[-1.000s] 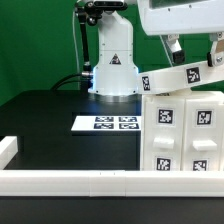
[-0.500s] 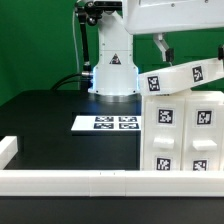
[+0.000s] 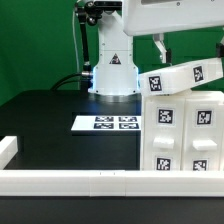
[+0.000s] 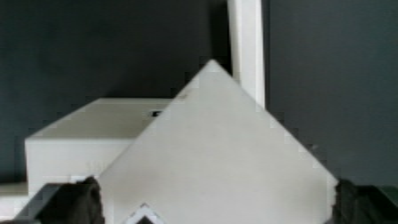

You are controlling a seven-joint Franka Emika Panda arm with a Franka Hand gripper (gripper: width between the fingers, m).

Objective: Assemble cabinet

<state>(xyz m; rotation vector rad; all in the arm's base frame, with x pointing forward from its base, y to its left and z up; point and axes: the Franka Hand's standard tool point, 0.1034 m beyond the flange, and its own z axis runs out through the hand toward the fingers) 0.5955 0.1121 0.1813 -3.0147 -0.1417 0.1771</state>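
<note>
The cabinet (image 3: 185, 135), a large white box with black-and-white tags, stands at the exterior view's right. A long white tagged panel (image 3: 185, 76) lies tilted over its top, with the end toward the exterior view's left lower. My gripper (image 3: 190, 52) hangs right above the panel. One dark finger (image 3: 160, 46) points down beside it. In the wrist view the panel (image 4: 214, 150) fills the space between my two fingers (image 4: 63, 202), and the gripper (image 4: 214, 208) straddles it with jaws most of the way open. A firm squeeze does not show. A white block (image 4: 80, 135) lies behind the panel.
The marker board (image 3: 105, 123) lies flat on the black table, left of the cabinet in the exterior view. A low white rail (image 3: 70, 180) runs along the table's front and left edges. The arm's white base (image 3: 113, 60) stands at the back, with cables beside it.
The gripper turned nearly in place. The tilted panel shifted slightly to the right. Over the last half second almost nothing moved. The jaws stayed wide.
</note>
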